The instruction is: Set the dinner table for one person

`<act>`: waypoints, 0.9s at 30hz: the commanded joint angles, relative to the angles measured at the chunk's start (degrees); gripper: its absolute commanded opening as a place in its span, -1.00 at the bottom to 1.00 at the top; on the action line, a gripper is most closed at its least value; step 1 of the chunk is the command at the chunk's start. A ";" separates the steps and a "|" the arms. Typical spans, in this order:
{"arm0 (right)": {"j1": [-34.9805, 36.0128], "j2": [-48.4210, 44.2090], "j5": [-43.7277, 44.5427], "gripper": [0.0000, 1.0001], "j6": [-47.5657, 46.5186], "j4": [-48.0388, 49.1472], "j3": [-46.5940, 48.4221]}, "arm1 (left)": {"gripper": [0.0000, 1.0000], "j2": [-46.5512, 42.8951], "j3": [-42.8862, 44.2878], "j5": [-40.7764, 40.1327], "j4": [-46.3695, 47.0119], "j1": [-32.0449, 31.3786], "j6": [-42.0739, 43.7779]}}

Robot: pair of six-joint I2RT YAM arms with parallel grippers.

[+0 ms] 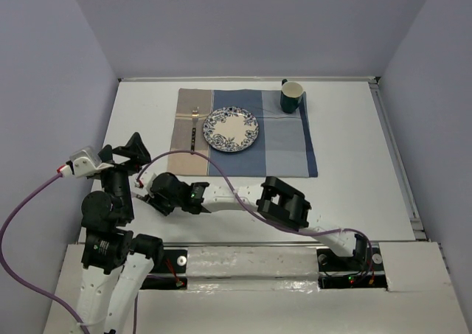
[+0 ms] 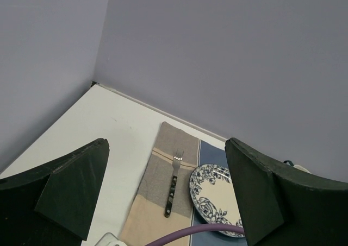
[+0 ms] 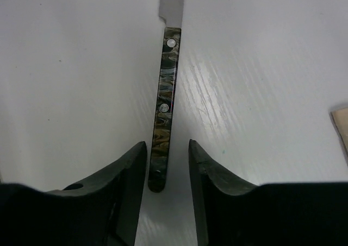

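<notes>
The dinner table (image 1: 354,194) is a white top carrying a blue-and-tan striped placemat (image 1: 287,150). On the mat lie a blue-patterned plate (image 1: 231,130) and, left of it, a dark-handled fork (image 1: 193,127); a green mug (image 1: 291,96) stands at its far right corner. A knife (image 3: 165,105) with a mottled dark handle lies on the bare table. My right gripper (image 3: 167,153) is low over it, jaws open and straddling the handle's end, with a gap on the right side. My left gripper (image 2: 166,148) hangs wide open and empty above the table's left side, facing the fork (image 2: 173,186) and plate (image 2: 215,197).
The right arm (image 1: 284,205) reaches across the near edge to the left, close to the left arm (image 1: 110,209). A purple cable (image 1: 221,183) loops from each arm. Grey walls close in the table on three sides. A corner of the placemat (image 3: 341,121) lies right of the knife.
</notes>
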 commanded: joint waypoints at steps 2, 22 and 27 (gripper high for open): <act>1.06 -0.07 2.39 -0.41 -1.43 -1.31 0.04 | 0.98 -0.36 0.42 1.05 3.89 0.40 -0.39; -7.98 -33.71 19.85 -1.00 15.36 31.62 -39.14 | 0.98 -3.35 -0.37 3.77 3.37 0.40 -1.27; -16.06 -43.83 26.82 -1.00 17.64 34.99 -54.79 | 0.98 -2.21 -0.55 7.37 3.19 -0.30 -1.62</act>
